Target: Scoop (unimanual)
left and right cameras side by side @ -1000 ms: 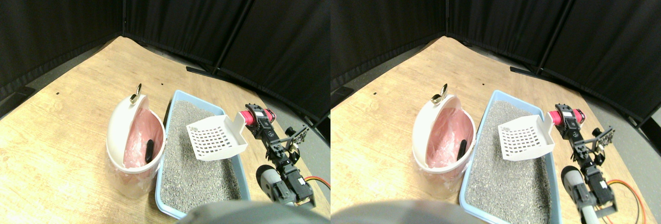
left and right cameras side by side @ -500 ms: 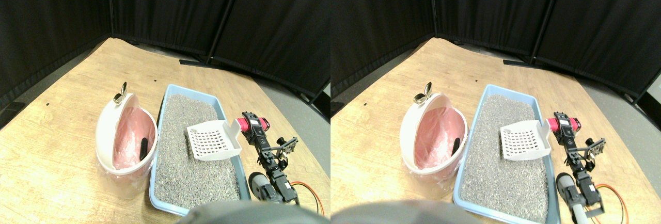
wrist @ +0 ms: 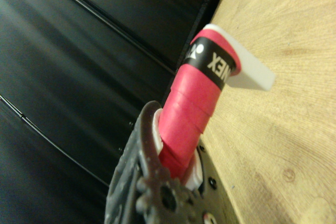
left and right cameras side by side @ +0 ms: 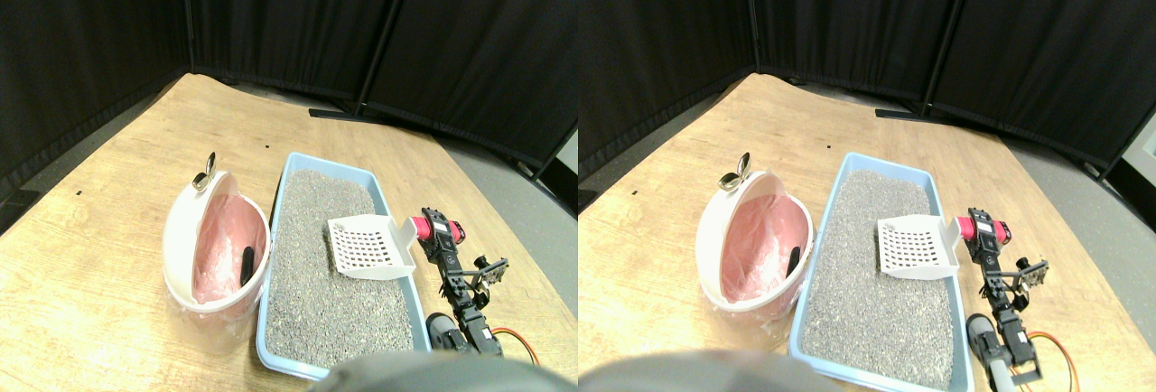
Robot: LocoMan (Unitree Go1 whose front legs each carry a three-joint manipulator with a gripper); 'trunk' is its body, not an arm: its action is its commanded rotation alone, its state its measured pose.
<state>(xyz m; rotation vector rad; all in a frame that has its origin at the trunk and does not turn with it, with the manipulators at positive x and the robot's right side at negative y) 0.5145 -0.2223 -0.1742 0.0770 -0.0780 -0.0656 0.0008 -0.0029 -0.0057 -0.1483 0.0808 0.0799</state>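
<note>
Right hand (left and right cameras side by side: pixel 433 229) clamped on red-wrapped handle of white slotted plastic scoop (left and right cameras side by side: pixel 366 247) (empty), above grey litter in pale blue tray (left and right cameras side by side: pixel 271 220), white pink-lined bin (left and right cameras side by side: pixel 185 229) just beside, on wooden floor (left and right cameras side by side: pixel 108 211).

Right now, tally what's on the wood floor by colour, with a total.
White: 2 - slotted plastic scoop, round bin with pink liner
Blue: 1 - rectangular litter tray of grey granules
Black: 1 - small oblong piece inside the bin
Total: 4

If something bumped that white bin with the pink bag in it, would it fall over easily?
Probably it would tip fairly easily. The white bin looks like thin plastic, and only a pink liner and one small dark object show inside, so it is likely light. Its rounded body may slide or rock on the wooden floor. The blue litter tray close beside it might block a fall that way.
</note>
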